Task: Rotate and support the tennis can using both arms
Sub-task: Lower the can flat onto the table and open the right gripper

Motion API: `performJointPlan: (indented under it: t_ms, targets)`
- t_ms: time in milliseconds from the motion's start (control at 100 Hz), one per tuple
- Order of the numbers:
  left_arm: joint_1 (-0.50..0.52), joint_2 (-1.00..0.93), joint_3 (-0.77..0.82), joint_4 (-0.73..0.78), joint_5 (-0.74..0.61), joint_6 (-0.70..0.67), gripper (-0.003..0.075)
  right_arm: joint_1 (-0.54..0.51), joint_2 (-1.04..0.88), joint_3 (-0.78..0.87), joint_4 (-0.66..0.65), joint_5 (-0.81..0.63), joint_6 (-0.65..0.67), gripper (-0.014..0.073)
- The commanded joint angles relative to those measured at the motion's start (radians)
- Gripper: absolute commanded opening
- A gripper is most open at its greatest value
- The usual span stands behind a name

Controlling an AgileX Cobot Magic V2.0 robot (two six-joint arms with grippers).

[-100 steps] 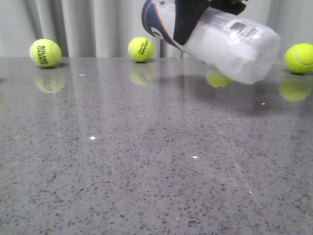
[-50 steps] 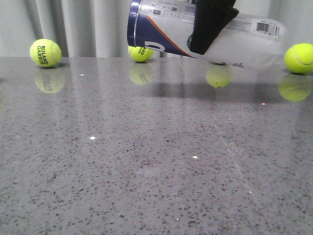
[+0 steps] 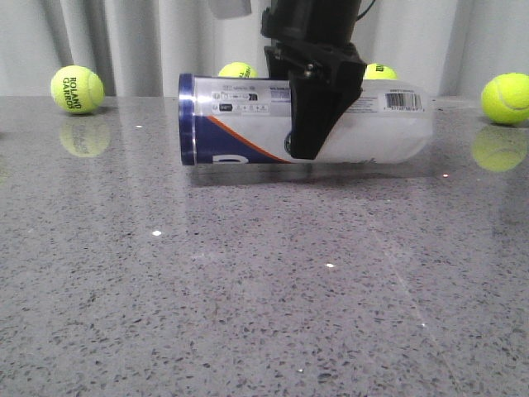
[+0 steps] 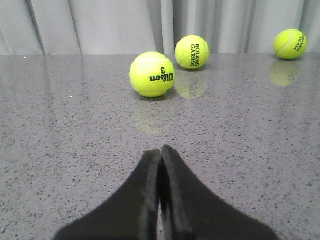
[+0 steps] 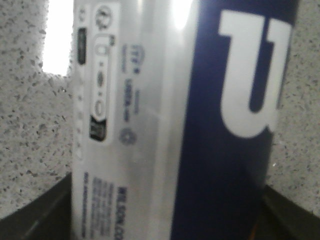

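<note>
Tennis can is held on its side at my grey speckled bench, dark blue rim to my left, barcode end to my right. My right pincer comes down from above and grasps the tube around its middle; one black angular finger crosses the front of the label, covering most of the round logo. An orange stripe and a navy patch run across the label beside that finger. From the front view I cannot say for certain whether the can rests fully on the bench or hangs just above it, though its lower edge meets its own reflection.

In my right wrist view the can fills the frame, navy patch with big white lettering on one side and small print on the pale side, with my dark fingers flanking it at the lower corners.

My left pincer is clenched on nothing, its two black fingers pressed flat together over bare bench. Beyond it sit a Wilson ball, a Roland Garros ball just behind that, and a third ball farther off.

The front view shows the Roland Garros ball at far left, another ball at far right, and two more partly hidden behind the can, all before a pale curtain
</note>
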Motion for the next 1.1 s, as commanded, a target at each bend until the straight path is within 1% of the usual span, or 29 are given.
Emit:
performJointPlan:
  t_ms: [0, 230, 280, 350, 400, 460, 550, 1090]
  targets:
    - [-0.003, -0.035, 0.046, -0.002, -0.076, -0.009, -0.0020, 0.006, -0.049, -0.034, -0.013, 0.089, -0.012, 0.0370]
    - [-0.003, -0.035, 0.046, -0.002, -0.076, -0.009, -0.0020, 0.006, -0.043, -0.034, -0.013, 0.074, -0.011, 0.0376]
    - [-0.003, -0.035, 0.046, -0.002, -0.076, -0.009, -0.0020, 0.006, -0.039, -0.034, -0.013, 0.075, -0.003, 0.0395]
    - [-0.003, -0.035, 0.046, -0.002, -0.076, -0.009, -0.0020, 0.006, -0.031, -0.034, -0.013, 0.075, 0.042, 0.0476]
    - [-0.003, -0.035, 0.046, -0.002, -0.076, -0.009, -0.0020, 0.006, -0.028, -0.034, -0.013, 0.068, 0.063, 0.0577]
    - [-0.003, -0.035, 0.046, -0.002, -0.076, -0.009, -0.0020, 0.006, -0.024, -0.034, -0.013, 0.059, 0.067, 0.0668]
    - [-0.003, -0.035, 0.046, -0.002, -0.076, -0.009, -0.0020, 0.006, -0.023, -0.034, -0.014, 0.053, 0.065, 0.0640]
    - [-0.003, -0.035, 0.046, -0.002, -0.076, -0.009, -0.0020, 0.015, -0.054, -0.035, -0.036, 0.087, 0.065, 0.0631]
